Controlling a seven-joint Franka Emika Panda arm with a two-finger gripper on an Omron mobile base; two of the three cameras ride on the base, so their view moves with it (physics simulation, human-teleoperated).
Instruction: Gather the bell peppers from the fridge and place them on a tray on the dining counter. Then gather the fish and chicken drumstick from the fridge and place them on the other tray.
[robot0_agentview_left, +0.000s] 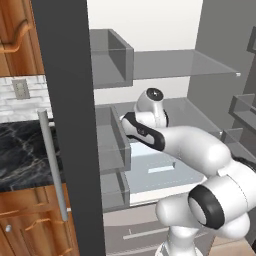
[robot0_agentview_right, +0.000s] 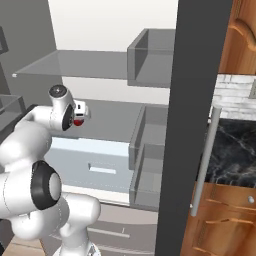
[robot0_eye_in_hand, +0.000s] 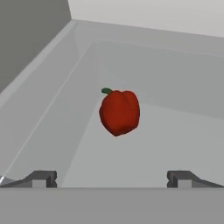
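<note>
Red bell pepper (robot0_eye_in_hand: 120, 112) with a short green stem lies on the pale grey glass fridge shelf (robot0_eye_in_hand: 175, 144), ahead of the end effector (robot0_eye_in_hand: 112, 178), whose two dark fingertips (robot0_eye_in_hand: 40, 178) stand spread wide with nothing between them. The pepper sits apart from the fingertips, roughly centred between them, a little way out from the shelf's grey side wall (robot0_eye_in_hand: 30, 48). Beyond the pepper the shelf runs back to the white rear wall (robot0_eye_in_hand: 153, 13).

Place: a rendered home kitchen
Appliance: open fridge (robot0_agentview_left: 165, 65) with glass shelves and door bins (robot0_agentview_right: 150, 165)
Cabinetry: wooden cabinets (robot0_agentview_left: 15, 30)
Surface: dark marble surface (robot0_agentview_left: 20, 150)
Wall: white tile backsplash (robot0_agentview_right: 232, 95)
</note>
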